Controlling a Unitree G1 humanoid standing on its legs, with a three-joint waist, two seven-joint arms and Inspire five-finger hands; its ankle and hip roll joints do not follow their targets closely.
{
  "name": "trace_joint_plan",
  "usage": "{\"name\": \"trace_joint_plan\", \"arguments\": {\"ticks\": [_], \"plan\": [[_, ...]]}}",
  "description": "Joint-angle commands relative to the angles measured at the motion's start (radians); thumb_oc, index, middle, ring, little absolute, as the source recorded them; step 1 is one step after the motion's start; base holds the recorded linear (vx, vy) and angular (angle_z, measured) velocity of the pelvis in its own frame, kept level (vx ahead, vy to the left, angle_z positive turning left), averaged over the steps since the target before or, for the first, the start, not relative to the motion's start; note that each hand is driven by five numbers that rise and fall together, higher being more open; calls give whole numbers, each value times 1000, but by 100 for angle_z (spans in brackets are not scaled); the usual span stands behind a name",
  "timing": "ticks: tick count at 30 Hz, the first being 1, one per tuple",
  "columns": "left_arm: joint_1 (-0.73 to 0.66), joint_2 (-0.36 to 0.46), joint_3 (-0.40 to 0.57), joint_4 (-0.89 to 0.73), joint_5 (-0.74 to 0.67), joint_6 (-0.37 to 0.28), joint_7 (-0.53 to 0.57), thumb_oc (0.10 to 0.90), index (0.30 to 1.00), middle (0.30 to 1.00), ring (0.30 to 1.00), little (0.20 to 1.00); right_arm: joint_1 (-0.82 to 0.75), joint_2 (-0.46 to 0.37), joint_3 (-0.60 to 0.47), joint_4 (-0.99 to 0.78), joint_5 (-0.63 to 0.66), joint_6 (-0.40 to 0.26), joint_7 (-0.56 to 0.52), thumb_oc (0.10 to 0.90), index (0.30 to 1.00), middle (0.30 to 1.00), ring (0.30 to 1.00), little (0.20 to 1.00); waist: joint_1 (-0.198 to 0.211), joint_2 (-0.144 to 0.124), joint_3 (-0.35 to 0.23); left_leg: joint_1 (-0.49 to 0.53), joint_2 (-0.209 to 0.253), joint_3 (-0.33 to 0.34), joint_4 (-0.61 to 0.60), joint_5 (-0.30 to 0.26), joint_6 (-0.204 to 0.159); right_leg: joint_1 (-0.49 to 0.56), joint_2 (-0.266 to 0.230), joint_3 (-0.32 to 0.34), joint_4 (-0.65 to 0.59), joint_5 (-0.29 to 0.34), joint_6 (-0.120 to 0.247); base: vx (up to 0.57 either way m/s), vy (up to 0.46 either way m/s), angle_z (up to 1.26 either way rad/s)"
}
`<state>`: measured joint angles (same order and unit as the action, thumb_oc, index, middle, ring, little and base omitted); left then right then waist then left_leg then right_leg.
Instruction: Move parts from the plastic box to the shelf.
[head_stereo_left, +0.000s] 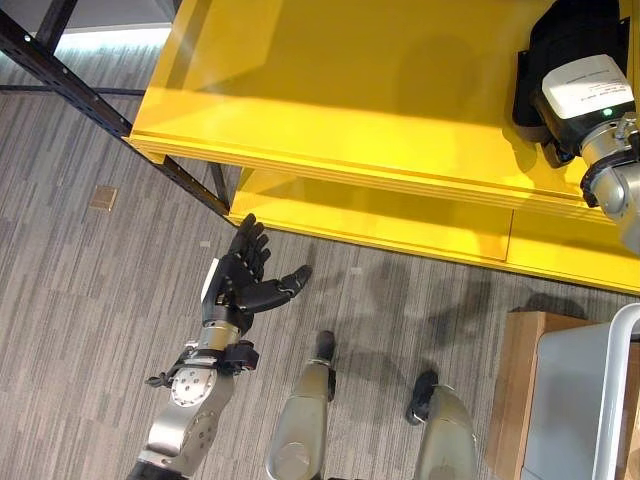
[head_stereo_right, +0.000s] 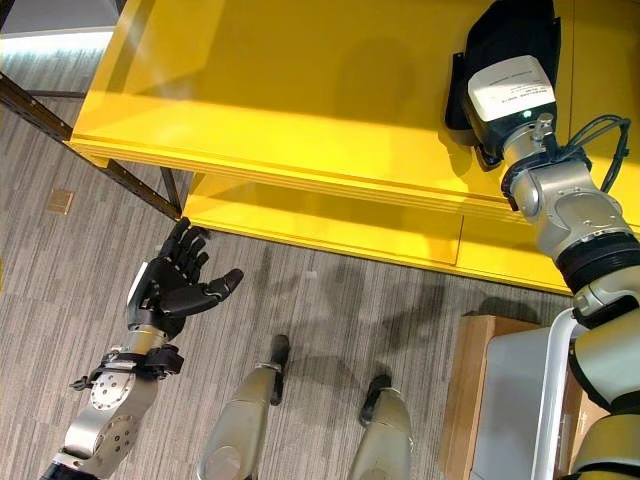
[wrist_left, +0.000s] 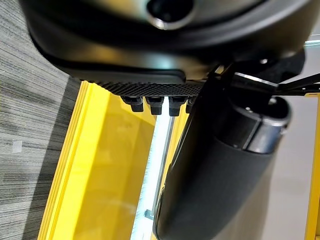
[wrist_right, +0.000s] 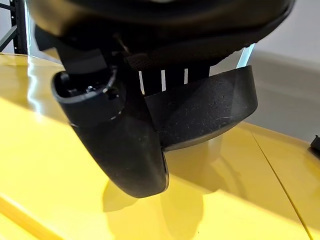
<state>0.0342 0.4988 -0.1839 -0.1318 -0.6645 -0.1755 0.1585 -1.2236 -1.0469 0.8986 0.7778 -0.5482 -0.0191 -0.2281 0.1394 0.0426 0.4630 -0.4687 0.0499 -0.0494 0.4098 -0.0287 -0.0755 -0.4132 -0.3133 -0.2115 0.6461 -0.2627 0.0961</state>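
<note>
- A grey, wood-grain floor (head_stereo_left: 80, 300) is running beneath a bright yellow shelf (head_stereo_left: 330, 90) on a dark metal frame; at the robot's right, a pale plastic box (head_stereo_right: 520, 400) is sitting on a wooden stand (head_stereo_right: 470, 380).
- The right robot hand (head_stereo_right: 505, 45) is reaching over the top board of the shelf, its fingers curling round a black part (wrist_right: 200, 110), which is hanging just above the yellow board; whether it is touching the board cannot be told.
- The left robot hand (head_stereo_left: 240, 275) is hovering over the floor in front of the shelf, fingers spread and relaxed, holding nothing.
- The part is looking like a stiff, matte plastic moulding with a curved, thin edge: probably light and rigid, not fragile, with enough texture to resist slipping.
- A hold across its broad body, thumb against fingers, appears the safest; the thin rim alone would likely let it twist.
- Setting it down flat should keep it from rocking on the glossy board.
</note>
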Motion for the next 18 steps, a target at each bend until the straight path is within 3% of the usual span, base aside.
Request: {"name": "trace_joint_plan", "arguments": {"ticks": [1, 2, 3, 4, 5, 18], "plan": [[-6, 57, 54, -149, -27, -123, -17, 900, 1000, 1000, 1000, 1000, -213, -78, 36, -28, 7, 24, -66, 400, 300, 300, 300, 300, 10, -7, -49, 28, 60, -53, 45, -100, -29, 66, 14, 17, 19, -60, -10, 0, 0, 0], [-5, 53, 55, -147, -26, -123, -16, 900, 1000, 1000, 1000, 1000, -204, -71, 23, -28, 18, 26, -69, 400, 300, 300, 300, 300, 10, -6, -47, 28, 59, -53, 46, -100, -28, 64, 13, 16, 23, -60, -11, 0, 0, 0], [-4, 52, 57, -146, -27, -123, -16, 900, 1000, 1000, 1000, 1000, -199, -67, 17, -28, 25, 24, -65, 600, 580, 580, 580, 580, 10, -6, -46, 29, 59, -52, 45, -100, -28, 65, 13, 17, 23, -60, -12, 0, 0, 0], [-4, 52, 57, -146, -27, -123, -16, 900, 1000, 1000, 1000, 1000, -198, -67, 17, -28, 25, 24, -65, 600, 580, 580, 580, 580, 11, -7, -46, 29, 59, -52, 45, -100, -28, 65, 13, 17, 22, -60, -12, 0, 0, 0], [-6, 50, 57, -144, -28, -123, -16, 900, 1000, 1000, 1000, 1000, -191, -60, 13, -28, 35, 22, -59, 900, 1000, 1000, 1000, 1000, 11, -7, -44, 29, 59, -51, 46, -101, -28, 66, 12, 16, 22, -59, -12, 0, 0, 0], [-6, 53, 67, -146, -19, -126, -9, 900, 1000, 1000, 1000, 1000, -223, -48, 53, -24, 127, -3, 1, 900, 1000, 1000, 1000, 1000, 2, -17, -29, 27, 62, -46, 49, -99, -30, 59, 15, 23, 26, -55, -15, 0, 0, 0]]}}
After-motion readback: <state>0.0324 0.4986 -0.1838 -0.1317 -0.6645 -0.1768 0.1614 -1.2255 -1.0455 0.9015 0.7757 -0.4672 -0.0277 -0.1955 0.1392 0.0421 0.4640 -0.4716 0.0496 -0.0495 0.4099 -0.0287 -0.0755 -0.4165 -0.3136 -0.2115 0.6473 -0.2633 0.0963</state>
